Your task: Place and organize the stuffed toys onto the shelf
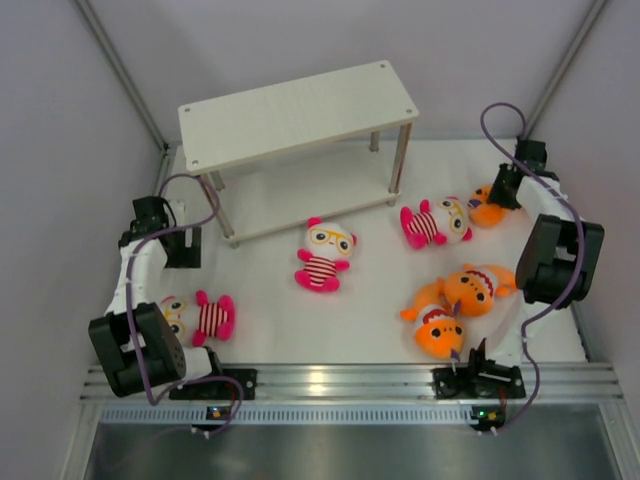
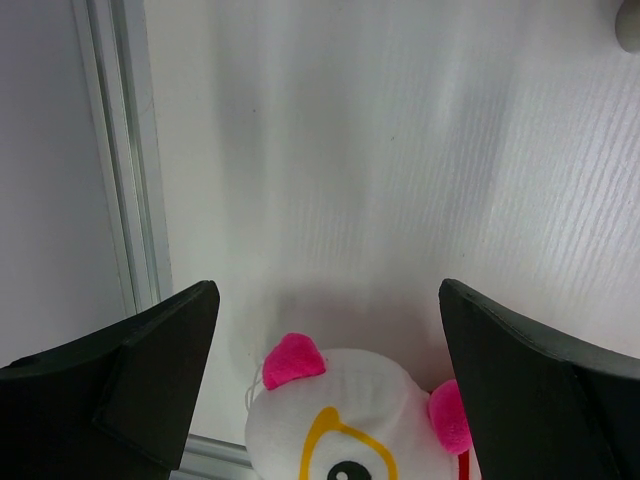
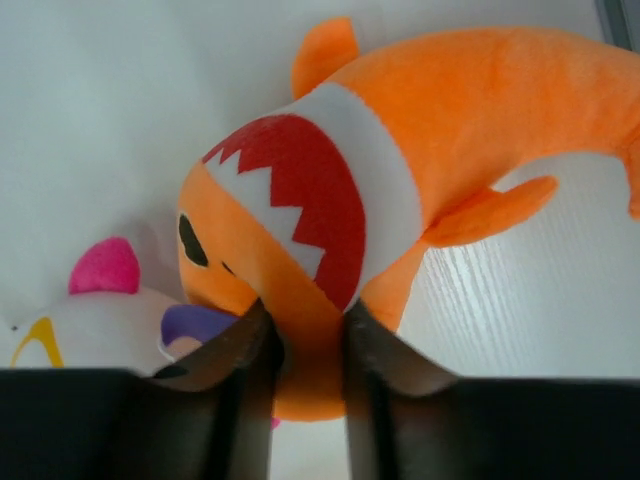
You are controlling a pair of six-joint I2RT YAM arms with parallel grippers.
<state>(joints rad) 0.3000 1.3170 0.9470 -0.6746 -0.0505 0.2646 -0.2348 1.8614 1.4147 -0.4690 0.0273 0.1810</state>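
The cream two-tier shelf [image 1: 300,115] stands at the back, and both boards are bare. My right gripper [image 1: 503,190] is shut on an orange shark [image 1: 487,208] at the far right. In the right wrist view the fingers [image 3: 240,350] pinch the shark [image 3: 400,150] below its toothy mouth. A doll [image 1: 435,222] lies just left of it, and its pink ear shows in the right wrist view [image 3: 105,265]. My left gripper [image 1: 183,250] is open and empty over the table at the left. A doll's head [image 2: 350,420] shows low between its fingers; that doll [image 1: 200,318] lies by the left arm. A third doll [image 1: 323,255] lies mid-table. Two more sharks [image 1: 475,288] [image 1: 438,330] lie front right.
A metal rail [image 1: 330,380] runs along the near edge, and another rail [image 2: 125,150] borders the table's left side. Grey walls close in left, right and behind. The shelf's thin posts [image 1: 400,160] stand on the white tabletop [image 1: 280,310].
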